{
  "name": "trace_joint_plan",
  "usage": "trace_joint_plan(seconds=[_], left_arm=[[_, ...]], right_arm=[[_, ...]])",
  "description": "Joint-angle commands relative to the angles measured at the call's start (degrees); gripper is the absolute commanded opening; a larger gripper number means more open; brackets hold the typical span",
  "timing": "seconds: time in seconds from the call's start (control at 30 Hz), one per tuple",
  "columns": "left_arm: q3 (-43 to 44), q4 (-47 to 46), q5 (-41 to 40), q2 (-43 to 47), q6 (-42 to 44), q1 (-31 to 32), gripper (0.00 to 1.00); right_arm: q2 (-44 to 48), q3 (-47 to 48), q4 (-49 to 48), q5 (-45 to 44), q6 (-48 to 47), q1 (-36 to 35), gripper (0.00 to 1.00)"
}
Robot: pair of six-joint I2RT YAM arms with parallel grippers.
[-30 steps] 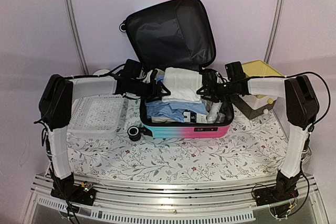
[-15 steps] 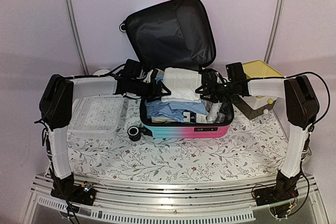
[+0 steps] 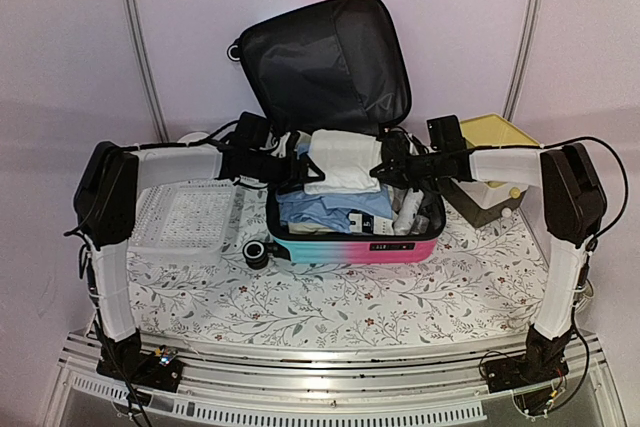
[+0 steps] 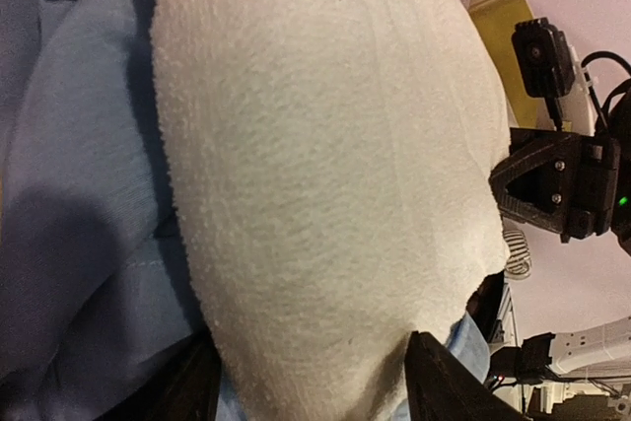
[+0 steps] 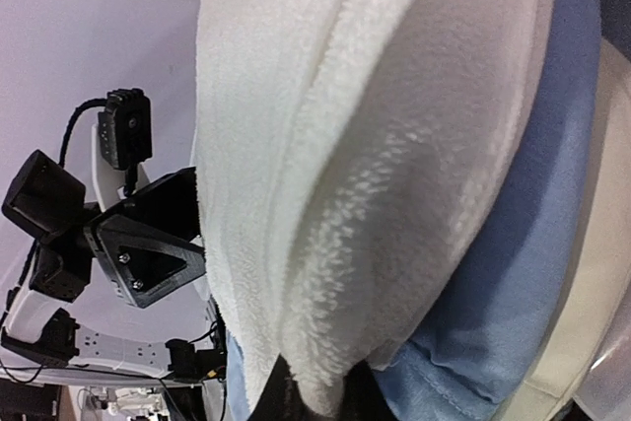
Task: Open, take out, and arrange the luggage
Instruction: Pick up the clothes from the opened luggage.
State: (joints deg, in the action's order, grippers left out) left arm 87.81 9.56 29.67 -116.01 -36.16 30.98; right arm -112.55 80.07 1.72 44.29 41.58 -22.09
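On the floral tabletop point(image 3: 330, 312) the luggage point(image 3: 350, 247) sits at centre, its pink-and-turquoise shell facing 6 o'clock. The shell looks stiff and smooth, and one wheel shows at its 8 o'clock corner, so it would likely roll or skid if pushed sideways. It is better left where it is and emptied from above.

Inside, blue garments point(image 3: 320, 209) are packed nearest, with a folded white towel point(image 3: 345, 159) on top of them. The left end effector point(image 3: 292, 171) takes the towel's 9 o'clock edge in a wide bite, with the thick fold filling the gap between its fingers. The right end effector point(image 3: 385, 171) pinches the 3 o'clock edge narrowly.

The towel is terry cloth: soft, light and grippy rather than slick. Being limp, it will probably sag in the middle and could unfold if only its top layer is caught. The safest hold is at the two opposite folded edges, through all layers, with both ends lifted evenly.

Beyond it, at 12 o'clock, the black-lined lid point(image 3: 325, 62) stands open. A white basket point(image 3: 185, 219) lies at the luggage's 9 o'clock.
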Motion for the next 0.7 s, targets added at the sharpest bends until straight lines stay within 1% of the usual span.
trace_joint_plan(seconds=[0.0,0.3,0.67], left_arm=[[-0.05,2.29,-4.26,6.26,1.91,0.74,0.67],[-2.62,4.82,-8.86,12.58,3.61,0.66,0.69],[-3.85,6.14,-10.33,15.84,4.21,0.66,0.69]], right_arm=[[1.49,1.98,-1.21,0.32,-0.10,-0.50,0.04],[4.70,2.54,-0.11,-0.14,-0.14,-0.50,0.03],[8.41,3.25,1.94,-0.93,-0.86,-0.50,0.03]])
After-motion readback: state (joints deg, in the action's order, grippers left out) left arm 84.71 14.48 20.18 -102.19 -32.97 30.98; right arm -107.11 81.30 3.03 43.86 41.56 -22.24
